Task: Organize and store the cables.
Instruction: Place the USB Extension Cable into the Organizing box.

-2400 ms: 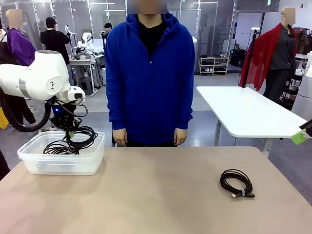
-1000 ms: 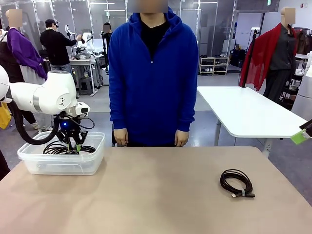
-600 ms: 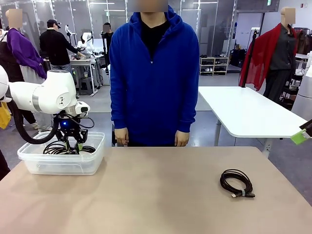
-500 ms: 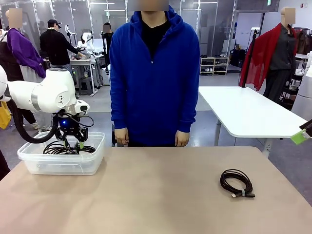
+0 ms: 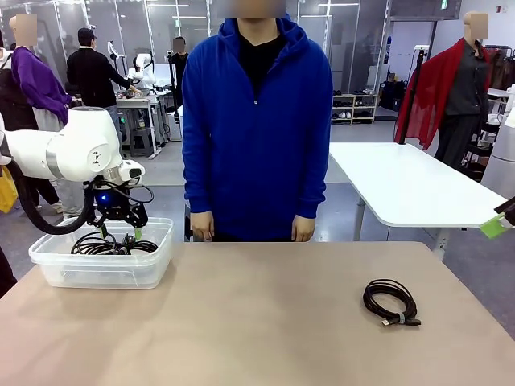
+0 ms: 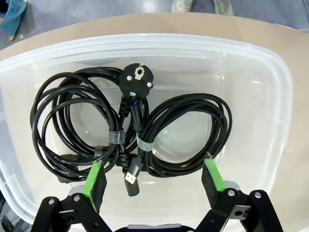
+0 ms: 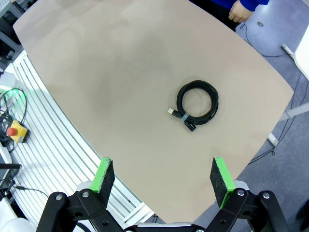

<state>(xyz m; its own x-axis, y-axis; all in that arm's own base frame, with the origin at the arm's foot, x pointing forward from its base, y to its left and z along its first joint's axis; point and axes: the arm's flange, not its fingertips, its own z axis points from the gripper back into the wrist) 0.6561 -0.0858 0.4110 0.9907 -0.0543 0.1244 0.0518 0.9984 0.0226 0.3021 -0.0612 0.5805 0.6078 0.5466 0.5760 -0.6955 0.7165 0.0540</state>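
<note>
Two coiled black cables lie in the clear plastic tub [image 5: 100, 269] at the table's left: a thicker one with a round power plug [image 6: 77, 125] and a slimmer one with a USB end [image 6: 186, 133]. My left gripper [image 5: 118, 235] [image 6: 153, 180] hangs open just above them with nothing between its green pads. A third coiled cable [image 5: 391, 301] [image 7: 197, 105] lies alone on the table at the right. My right gripper [image 7: 163, 179] is open, high above the table, with that coil well below it.
A person in a blue hoodie [image 5: 256, 121] stands at the table's far edge, hands [image 5: 201, 227] down at their sides. A white table [image 5: 410, 185] stands behind at the right. The brown tabletop [image 5: 257, 322] is bare between tub and loose coil.
My left gripper opened and let the slim cable coil fall into the tub, then rose a little above it. The right arm and the loose coil have not moved.
</note>
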